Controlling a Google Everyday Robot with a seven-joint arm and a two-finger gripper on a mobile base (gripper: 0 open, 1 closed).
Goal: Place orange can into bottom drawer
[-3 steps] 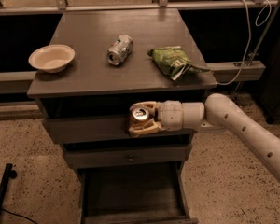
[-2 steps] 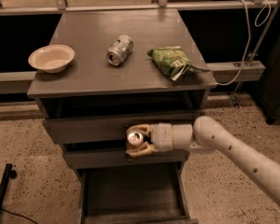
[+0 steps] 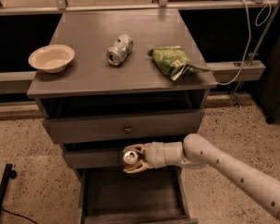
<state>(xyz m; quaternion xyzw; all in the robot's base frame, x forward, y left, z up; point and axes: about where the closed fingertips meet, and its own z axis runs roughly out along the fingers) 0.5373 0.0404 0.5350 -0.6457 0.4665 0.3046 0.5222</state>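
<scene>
Grey-brown cabinet (image 3: 88, 76) on speckled floor (image 3: 23, 139). The gripper (image 3: 132, 159) clasps the orange can (image 3: 129, 156) above the open bottom drawer (image 3: 130, 192) — front edge cut off.

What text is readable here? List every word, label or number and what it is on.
No text can be read in this view.
orange can, held by the gripper above the open bottom drawer: no lettering legible.
silver can on the tabletop: markings too blurred to read.
green bag: print too blurred to read.

Our white arm (image 3: 233, 169) reaches in from the lower right, wrist level, its gripper (image 3: 131, 158) low at centre, fingers (image 3: 136, 148) clasped around the orange can (image 3: 129, 156).
</scene>
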